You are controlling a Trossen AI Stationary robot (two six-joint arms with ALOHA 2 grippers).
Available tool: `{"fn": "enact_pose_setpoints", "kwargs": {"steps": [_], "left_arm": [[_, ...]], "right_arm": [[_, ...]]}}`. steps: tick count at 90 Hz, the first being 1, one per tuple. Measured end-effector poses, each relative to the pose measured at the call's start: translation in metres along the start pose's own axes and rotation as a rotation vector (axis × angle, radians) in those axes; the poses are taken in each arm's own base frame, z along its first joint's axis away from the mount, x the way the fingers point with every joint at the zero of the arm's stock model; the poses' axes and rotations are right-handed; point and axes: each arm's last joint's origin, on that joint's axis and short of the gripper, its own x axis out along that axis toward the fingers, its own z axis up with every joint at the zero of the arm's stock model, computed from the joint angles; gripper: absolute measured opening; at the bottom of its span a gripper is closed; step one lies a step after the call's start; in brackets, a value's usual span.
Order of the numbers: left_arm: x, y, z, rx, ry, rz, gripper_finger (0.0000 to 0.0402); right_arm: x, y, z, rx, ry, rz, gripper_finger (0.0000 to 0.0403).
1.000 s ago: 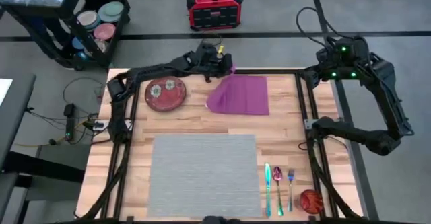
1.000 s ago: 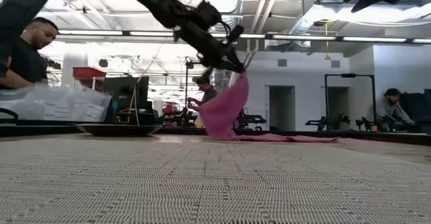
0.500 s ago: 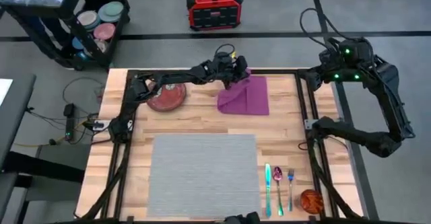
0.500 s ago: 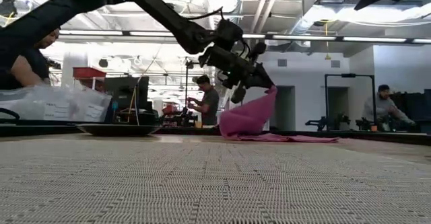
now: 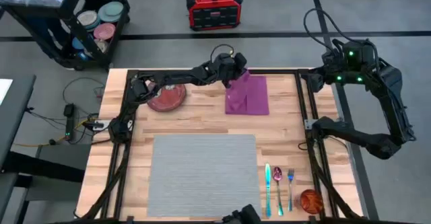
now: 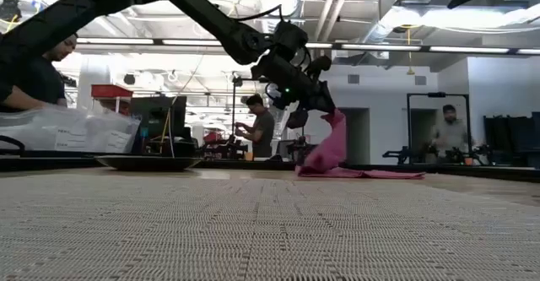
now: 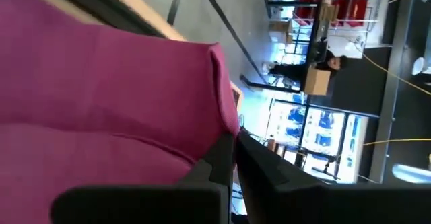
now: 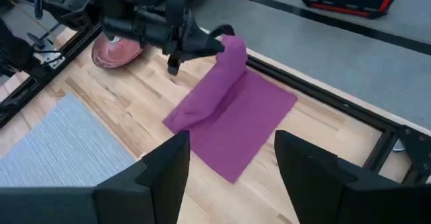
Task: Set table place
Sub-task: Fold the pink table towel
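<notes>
Reaching across the far edge of the bench, the left gripper has its fingers pinched on a raised corner of the purple napkin. That corner is lifted off the wood and folded over toward the napkin's own middle; the remainder lies flat near the far edge, right of centre. The low view shows the cloth hanging from the left gripper in a steep fold, its lower part trailing onto the bench.

The grey placemat lies flat at the near centre of the bench, well apart from the napkin, with nothing on it. A red plate sits at the far left, partly under the left arm. Right of the placemat, a knife, a spoon and a fork lie side by side, with an orange ball-like object just beside them.

The right gripper is held above the middle of the right edge, off the work area, its fingers spread wide and empty.
</notes>
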Motion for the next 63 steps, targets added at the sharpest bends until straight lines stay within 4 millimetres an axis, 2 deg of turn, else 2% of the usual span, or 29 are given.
{"fn": "enact_pose_setpoints", "kwargs": {"steps": [13, 38, 63], "left_arm": [[0.0, 0.001, 0.001, 0.016, -0.011, 0.01, 0.0], [-0.001, 0.004, -0.011, 0.032, -0.026, 0.037, 0.0], [-0.002, 0.001, -0.019, 0.259, -0.054, -0.003, 0.0]], "right_arm": [[0.0, 0.0, 0.0, 0.003, 0.002, 0.0, 0.0205], [0.0, 0.0, 0.0, 0.003, 0.003, 0.0, 0.0205], [0.0, 0.002, -0.001, -0.004, 0.009, 0.055, 0.0205]]}}
